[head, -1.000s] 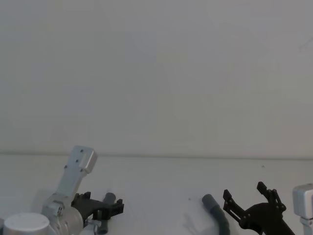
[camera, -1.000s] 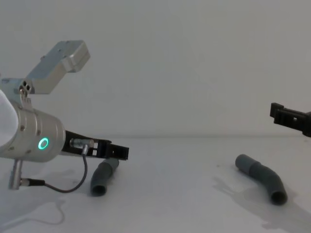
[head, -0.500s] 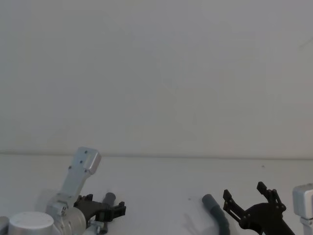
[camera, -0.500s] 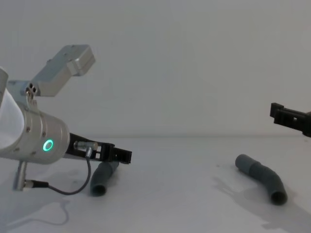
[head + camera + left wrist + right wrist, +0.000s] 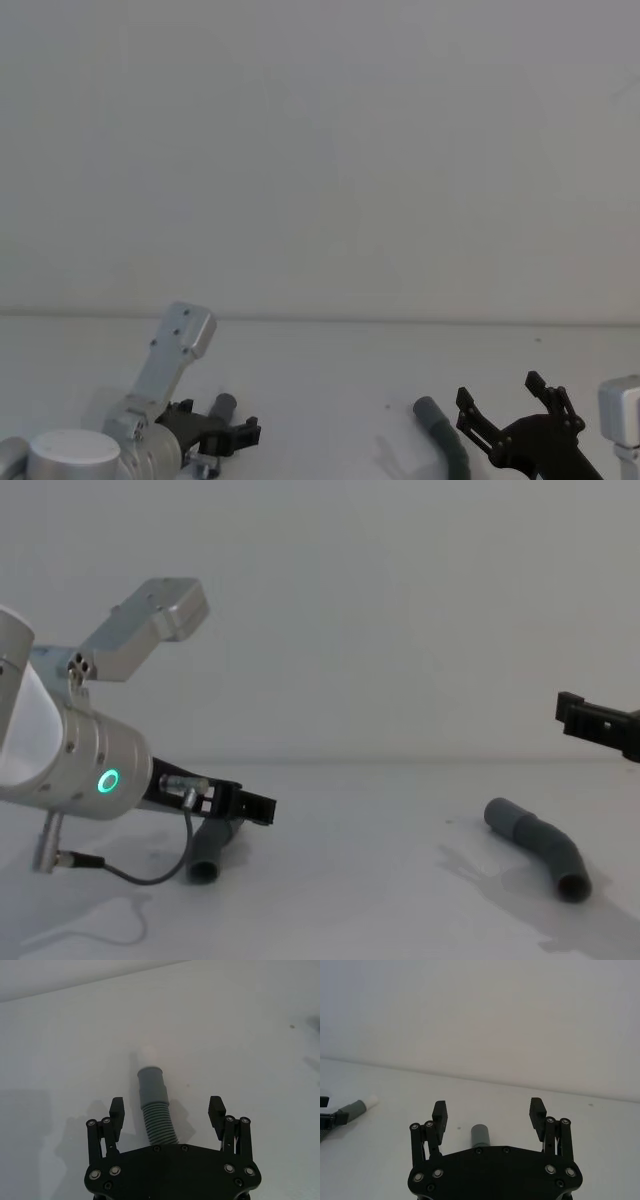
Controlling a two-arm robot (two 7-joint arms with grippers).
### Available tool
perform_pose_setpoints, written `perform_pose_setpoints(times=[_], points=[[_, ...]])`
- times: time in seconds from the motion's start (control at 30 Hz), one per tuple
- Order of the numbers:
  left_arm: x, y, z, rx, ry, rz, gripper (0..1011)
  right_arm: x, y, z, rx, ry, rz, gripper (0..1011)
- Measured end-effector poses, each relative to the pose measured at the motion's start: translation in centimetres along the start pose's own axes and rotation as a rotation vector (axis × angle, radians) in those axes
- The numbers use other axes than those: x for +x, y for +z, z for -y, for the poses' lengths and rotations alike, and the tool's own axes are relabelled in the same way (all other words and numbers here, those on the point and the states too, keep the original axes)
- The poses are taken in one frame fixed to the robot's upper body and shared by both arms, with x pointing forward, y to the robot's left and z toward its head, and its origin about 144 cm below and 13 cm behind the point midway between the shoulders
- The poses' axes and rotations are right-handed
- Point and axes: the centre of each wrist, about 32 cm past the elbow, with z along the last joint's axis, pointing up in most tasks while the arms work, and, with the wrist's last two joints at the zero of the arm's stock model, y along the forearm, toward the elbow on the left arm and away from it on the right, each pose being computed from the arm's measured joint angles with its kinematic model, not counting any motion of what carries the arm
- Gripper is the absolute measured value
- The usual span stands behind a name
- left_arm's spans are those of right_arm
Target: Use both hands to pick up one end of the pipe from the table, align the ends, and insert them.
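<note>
Left gripper (image 5: 166,1106) low over the white surface (image 5: 360,900), fingers wide, just above ribbed pipe piece (image 5: 156,1115), its white stub (image 5: 147,1053) pointing away, right gripper (image 5: 488,1108) fingers wide, hovering over second bent piece (image 5: 540,842), pieces well apart.

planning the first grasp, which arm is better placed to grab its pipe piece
Left. The left end effector is open and low, straddling the white-stubbed pipe piece. The right end effector, also open, hangs well above the other pipe piece.
</note>
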Motion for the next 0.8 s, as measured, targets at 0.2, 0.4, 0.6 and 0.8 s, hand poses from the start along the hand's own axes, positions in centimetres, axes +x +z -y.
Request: perform_pose_setpoints(times=[0.2, 0.4, 0.6, 0.8], points=[[-0.07, -0.05, 0.09, 0.003, 0.004, 0.016, 1001, 0.0, 0.0, 0.0, 0.0, 0.0, 0.0, 1001], [-0.08, -0.17, 0.18, -0.005, 0.008, 0.023, 1001, 0.0, 0.0, 0.0, 0.0, 0.0, 0.0, 1001], [-0.15, -0.54, 0.3, -0.02, 0.013, 0.021, 1001, 0.0, 0.0, 0.0, 0.0, 0.0, 0.0, 1002], [-0.23, -0.79, 0.35, -0.031, 0.018, 0.009, 1001, 0.0, 0.0, 0.0, 0.0, 0.0, 0.0, 1002]])
